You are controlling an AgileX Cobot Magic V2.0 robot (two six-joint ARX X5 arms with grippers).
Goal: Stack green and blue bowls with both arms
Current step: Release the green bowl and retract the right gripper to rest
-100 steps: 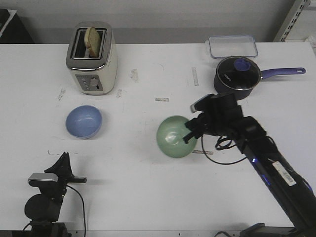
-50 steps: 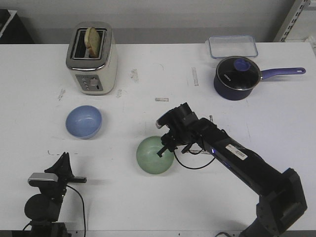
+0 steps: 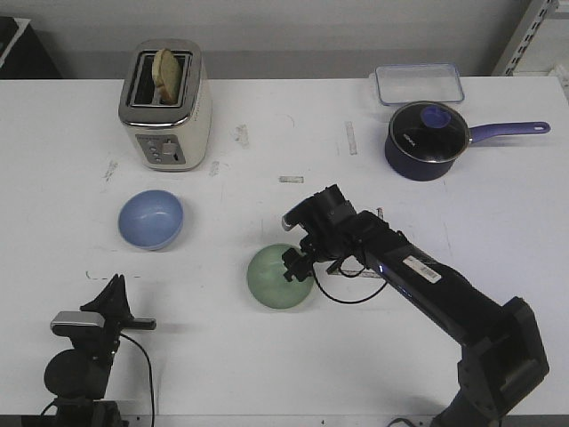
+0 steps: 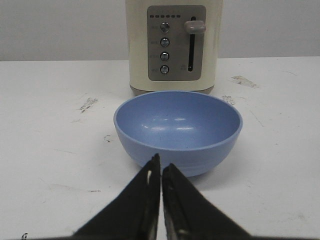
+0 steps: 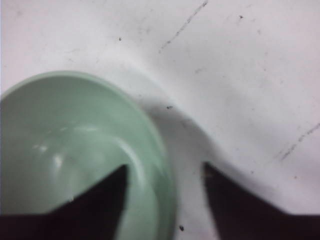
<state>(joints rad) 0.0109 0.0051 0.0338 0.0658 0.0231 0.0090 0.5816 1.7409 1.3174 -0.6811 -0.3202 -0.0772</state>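
Note:
The pale blue bowl point(image 3: 151, 219) stands upright on the white table, left of centre, in front of the toaster. In the left wrist view it point(image 4: 178, 130) sits just beyond my left gripper point(image 4: 161, 167), which is shut and empty. The left gripper point(image 3: 114, 286) is low at the table's front left. The mint green bowl point(image 3: 277, 278) rests near the table's middle. My right gripper point(image 3: 298, 261) is at its right rim. In the right wrist view the right gripper point(image 5: 165, 167) is open and straddles the green bowl's point(image 5: 65, 145) rim, one finger inside, one outside.
A cream toaster point(image 3: 166, 105) with a bread slice stands at the back left; its front panel point(image 4: 175, 45) rises right behind the blue bowl. A navy saucepan point(image 3: 427, 138) with a purple handle and a clear lidded box point(image 3: 419, 83) are at the back right.
My right arm carried the green bowl leftward and toward the front, then set it down near the middle. Over the last half second it barely moved. The left arm has not moved.

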